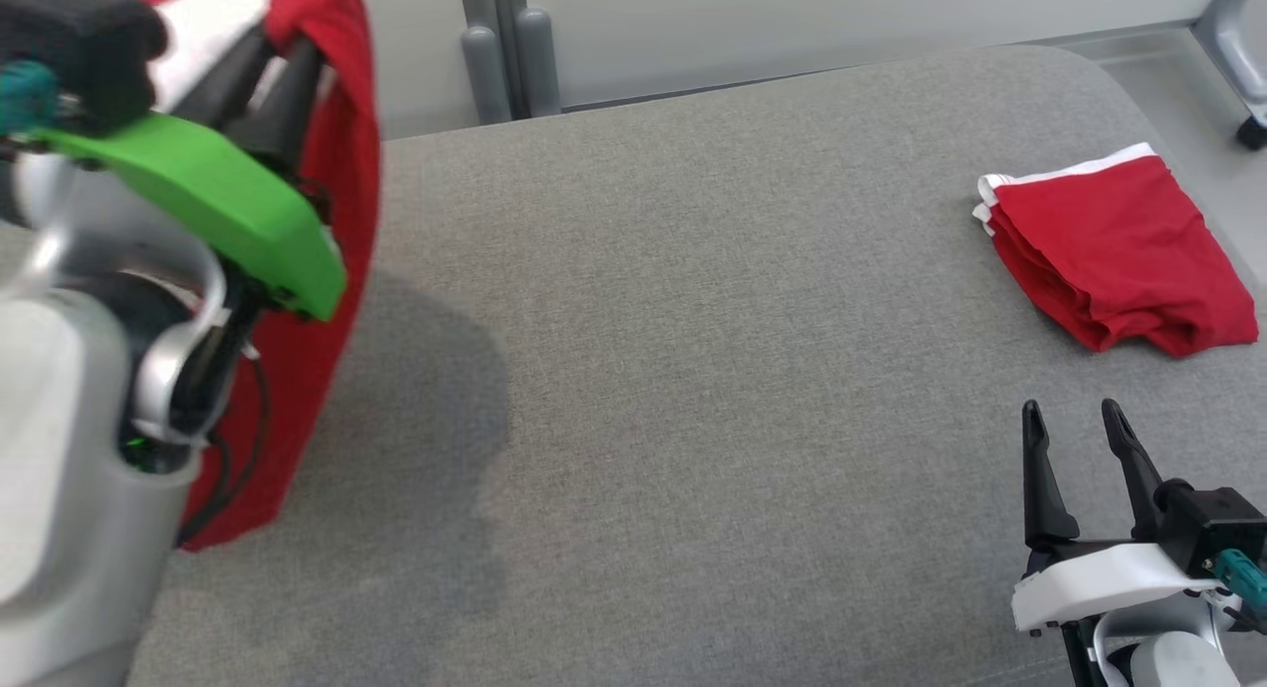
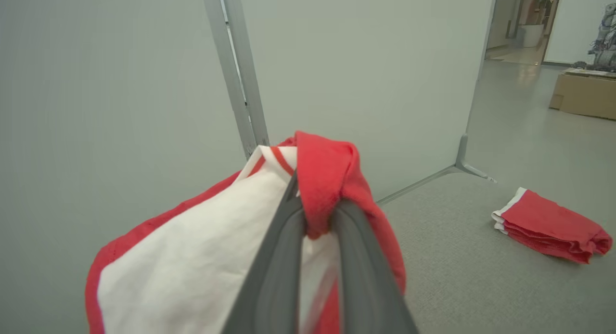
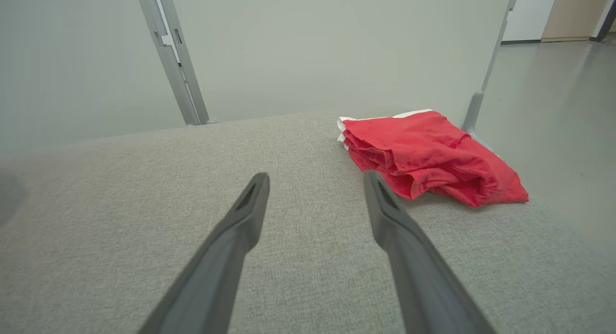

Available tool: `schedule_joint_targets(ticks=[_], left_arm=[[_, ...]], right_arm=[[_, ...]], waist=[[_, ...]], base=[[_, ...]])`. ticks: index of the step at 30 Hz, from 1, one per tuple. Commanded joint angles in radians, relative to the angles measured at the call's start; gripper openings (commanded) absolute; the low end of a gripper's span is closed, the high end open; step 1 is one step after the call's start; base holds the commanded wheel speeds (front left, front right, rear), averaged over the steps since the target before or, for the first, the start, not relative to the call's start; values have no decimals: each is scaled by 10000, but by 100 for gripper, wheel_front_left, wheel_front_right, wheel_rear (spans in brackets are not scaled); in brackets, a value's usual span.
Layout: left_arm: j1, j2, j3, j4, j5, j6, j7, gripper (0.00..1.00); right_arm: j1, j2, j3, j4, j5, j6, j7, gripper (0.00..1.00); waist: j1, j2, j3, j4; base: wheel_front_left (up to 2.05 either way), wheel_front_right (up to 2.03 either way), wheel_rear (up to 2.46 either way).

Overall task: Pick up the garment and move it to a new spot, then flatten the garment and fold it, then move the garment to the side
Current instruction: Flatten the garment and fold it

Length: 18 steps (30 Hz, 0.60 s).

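Note:
A red and white garment (image 1: 341,172) hangs from my left gripper (image 1: 287,49) at the upper left, lifted off the grey cushion (image 1: 693,370) and draping down past the arm. In the left wrist view the dark fingers (image 2: 279,247) are shut on a bunched red fold of the garment (image 2: 322,180), with a white panel spreading to the left. My right gripper (image 1: 1074,420) stands open at the lower right, low over the cushion (image 3: 144,204) with nothing between its fingers (image 3: 240,218).
A second red garment with a white band (image 1: 1119,251) lies folded at the cushion's far right, also seen from the wrists as the folded red garment (image 3: 423,156) (image 2: 548,225). A grey partition with metal posts (image 1: 505,44) stands behind. A cardboard box (image 2: 584,96) sits on the floor beyond.

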Motion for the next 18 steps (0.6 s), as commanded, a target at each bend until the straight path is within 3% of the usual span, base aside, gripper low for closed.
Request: schedule_joint_targets(ticks=[1, 11, 12, 15, 18], left_arm=[[-9, -414, -465, 459, 158, -32, -25, 0], [43, -3139, -2860, 4610, 921, -378, -1372, 0], [43, -3139, -2860, 4610, 921, -378, -1372, 0], [-335, -3913, -3399, 6114, 1109, -516, -2052, 0], [-649, -4172, -3664, 7048, 1146, -517, -2631, 0]], right_arm=[[-160, -18, 59, 29, 112, -14, -27, 100], [-663, -18, 294, 95, 298, -14, -27, 100], [-663, -18, 294, 95, 298, -14, -27, 100], [-821, -15, 353, 99, 363, -14, -27, 100], [-915, -17, 461, 130, 427, -14, -27, 100]], waist=[[0, 0, 206, -282], [0, 0, 868, -1190], [0, 0, 868, -1190], [0, 0, 1080, -1525], [0, 0, 1220, -1743]], base=[[0, 0, 0], [0, 0, 0], [0, 0, 0], [0, 0, 0], [0, 0, 0]])
